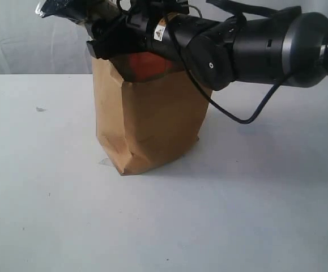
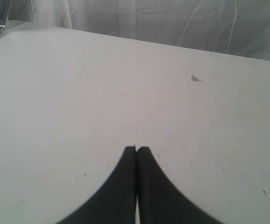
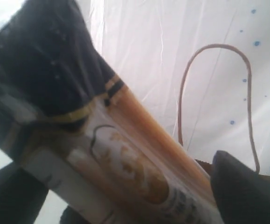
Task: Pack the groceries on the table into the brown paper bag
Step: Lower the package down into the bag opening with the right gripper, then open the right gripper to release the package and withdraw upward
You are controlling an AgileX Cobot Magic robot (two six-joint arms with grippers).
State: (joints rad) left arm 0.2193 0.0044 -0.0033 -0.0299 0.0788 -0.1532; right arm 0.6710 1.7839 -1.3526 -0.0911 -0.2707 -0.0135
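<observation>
Brown paper bag (image 1: 152, 124) upright mid table (image 1: 237, 215), mouth open, something red-orange (image 1: 147, 65) showing at the rim. Long dark pasta packet (image 3: 102, 140) tilted above the mouth, one end past the bag's left edge. Right gripper (image 3: 125, 191) fingers spread either side of it; pinching or loose, can't tell. Left gripper (image 2: 135, 154) fingers pressed together well above tabletop. Broad tabletop around bag, one speck (image 1: 40, 109) far left.

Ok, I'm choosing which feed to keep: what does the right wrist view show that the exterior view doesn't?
Only the right wrist view: the long dark pasta packet's label and strands up close, plus a cord handle. Only the exterior view: the whole brown paper bag standing on the table, an orange-red item at its mouth. Both: the packet and part of the bag.
</observation>
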